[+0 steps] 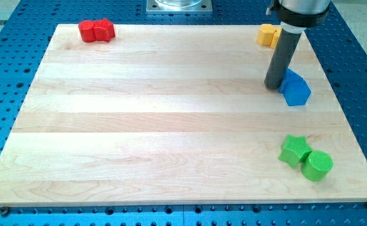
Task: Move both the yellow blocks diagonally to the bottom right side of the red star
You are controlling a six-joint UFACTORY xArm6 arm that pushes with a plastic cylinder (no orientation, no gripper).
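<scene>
My tip [273, 86] rests on the surface [158, 125] at the view's upper right, touching the left side of the blue block [295, 89]; it is a plain rod and grips nothing. The yellow block [269, 34] lies above it, at the top edge. The red block [96, 30] sits far left at the top edge. The green star [294, 150] and green cylinder [317, 166] touch near the right edge.

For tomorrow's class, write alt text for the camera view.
My tip rests beside a blue block on a wooden board. A yellow block sits behind the rod at the view's top right, a red block top left, a green star and green cylinder bottom right.
</scene>
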